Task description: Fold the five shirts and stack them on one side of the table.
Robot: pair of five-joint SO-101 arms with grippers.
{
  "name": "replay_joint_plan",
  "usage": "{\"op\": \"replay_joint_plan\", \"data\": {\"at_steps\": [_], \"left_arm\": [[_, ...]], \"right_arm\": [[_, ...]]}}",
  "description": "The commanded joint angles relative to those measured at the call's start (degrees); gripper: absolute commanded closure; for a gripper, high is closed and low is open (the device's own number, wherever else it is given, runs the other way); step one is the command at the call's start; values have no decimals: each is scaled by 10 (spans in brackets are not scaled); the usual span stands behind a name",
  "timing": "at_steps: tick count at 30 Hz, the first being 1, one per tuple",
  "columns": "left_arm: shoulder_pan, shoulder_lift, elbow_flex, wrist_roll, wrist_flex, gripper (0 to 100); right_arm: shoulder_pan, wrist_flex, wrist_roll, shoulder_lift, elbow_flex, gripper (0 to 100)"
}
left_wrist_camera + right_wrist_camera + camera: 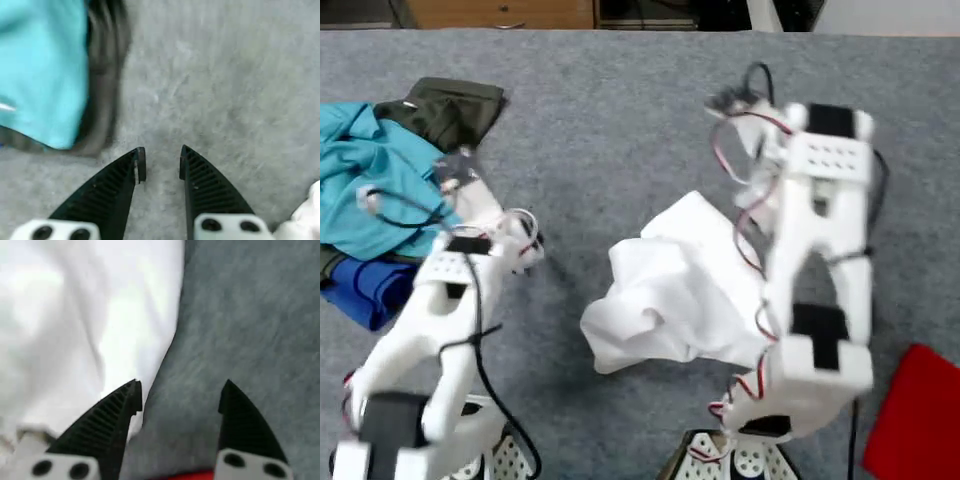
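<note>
A crumpled white shirt lies mid-table. At the left edge is a pile: a teal shirt on top, a dark green one behind it, a blue one in front. A red shirt lies at the near right. My left gripper is mostly shut and empty over bare grey table, beside the teal shirt and the dark shirt; from above it sits at the pile's right edge. My right gripper is open and empty, straddling the edge of the white shirt.
The grey cloth-covered table has free room at the back and between the two arms. The right arm's white links stand over the white shirt's right side. A wooden cabinet runs behind the table's far edge.
</note>
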Motion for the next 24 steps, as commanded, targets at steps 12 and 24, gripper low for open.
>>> {"op": "replay_joint_plan", "data": {"at_steps": [12,24], "left_arm": [[-9,62,-86,4,42,875],[-5,65,-90,4,40,875]], "right_arm": [[-89,28,-142,486,-555,857],[-101,63,-178,574,-686,861]]}}
